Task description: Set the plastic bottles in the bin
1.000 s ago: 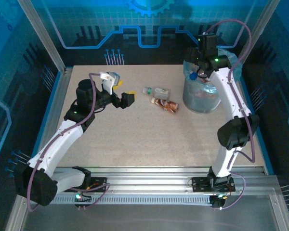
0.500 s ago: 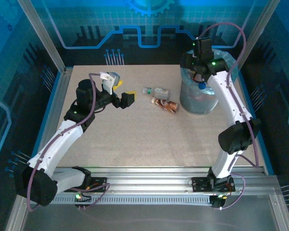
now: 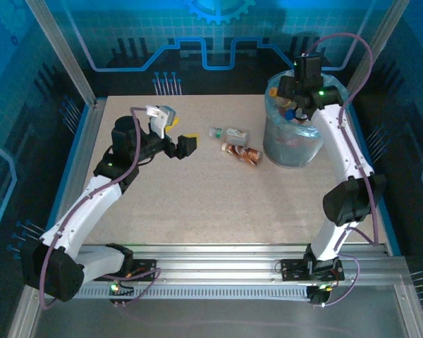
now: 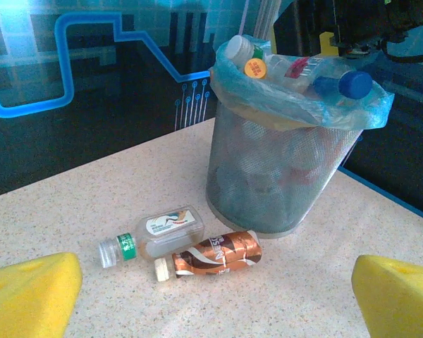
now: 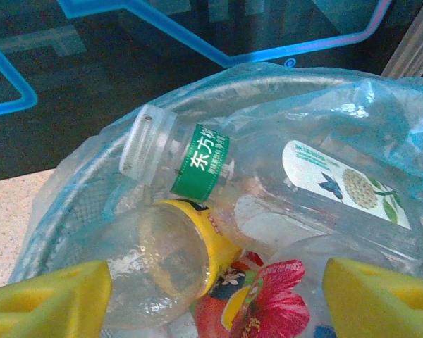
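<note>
Two plastic bottles lie on the table left of the bin: a clear one with a green neck band (image 3: pixel 229 132) (image 4: pixel 155 232) and a brown-labelled one (image 3: pixel 243 153) (image 4: pixel 211 255), side by side. The grey mesh bin (image 3: pixel 290 149) (image 4: pixel 282 176) with its light-blue bag is heaped with bottles; a blue-capped one (image 4: pixel 338 84) lies on top. My right gripper (image 3: pixel 299 98) (image 5: pixel 215 299) hangs open just above the heap, over a clear green-banded bottle (image 5: pixel 197 162) and a yellow-labelled one (image 5: pixel 162 260), gripping none. My left gripper (image 3: pixel 176 132) (image 4: pixel 215 299) stands open and empty, left of the two table bottles.
The bin stands at the table's back right, close to the blue wall and frame post. The bag's rim (image 5: pixel 218 77) spills over the mesh edge. Bare speckled tabletop (image 3: pixel 211 204) stretches between the arms and in front of the bottles.
My right gripper has shifted slightly right over the bin's mouth. The blue-capped bottle lies on the heap. The left arm has not moved.
</note>
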Controlling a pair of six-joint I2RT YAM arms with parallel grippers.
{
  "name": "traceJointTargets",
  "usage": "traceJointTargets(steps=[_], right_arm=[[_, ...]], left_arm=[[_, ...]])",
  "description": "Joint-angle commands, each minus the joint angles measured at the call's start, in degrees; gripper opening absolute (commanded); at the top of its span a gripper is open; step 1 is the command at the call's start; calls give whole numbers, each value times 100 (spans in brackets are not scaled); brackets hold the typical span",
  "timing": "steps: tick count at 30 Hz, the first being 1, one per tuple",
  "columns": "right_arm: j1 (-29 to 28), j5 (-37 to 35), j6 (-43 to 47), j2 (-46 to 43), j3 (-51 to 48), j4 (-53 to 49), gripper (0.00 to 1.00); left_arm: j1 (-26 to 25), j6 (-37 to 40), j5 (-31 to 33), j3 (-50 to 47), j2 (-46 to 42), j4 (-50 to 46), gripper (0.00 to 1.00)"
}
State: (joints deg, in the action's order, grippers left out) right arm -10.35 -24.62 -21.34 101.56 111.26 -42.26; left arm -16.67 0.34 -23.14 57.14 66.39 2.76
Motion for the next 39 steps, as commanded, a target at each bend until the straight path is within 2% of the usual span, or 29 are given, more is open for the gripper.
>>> traceJointTargets(steps=[1,9,16,19,24,28,34,39], right_arm=[[-165,-219,-8,230,185,-1174,82],[-445,-931,269,-34,292,-1321,84],[-867,-568,424,-237,140,-990,73],[-862,-126,361,-278,-74,-653,73],[-417,29,35,61,2,-868,81],[-228,-171,24,90,-34,-859,83],[-285,-409,127,-120,190,-945,93],[-400,-381,228,-267,459,-1118,92]], left_arm=[[-29,109,65,-19,-82,-72,99],[-25,133,137,-19,-14,-83,99],[-27,67,109,-10,118,-66,99],[-21,34,95,-10,146,-31,99],[-19,-15,64,-10,149,-30,99],[-22,-3,77,-10,123,-30,99],[-14,5,77,-11,122,-30,99],[-25,4,77,-10,113,-44,99]])
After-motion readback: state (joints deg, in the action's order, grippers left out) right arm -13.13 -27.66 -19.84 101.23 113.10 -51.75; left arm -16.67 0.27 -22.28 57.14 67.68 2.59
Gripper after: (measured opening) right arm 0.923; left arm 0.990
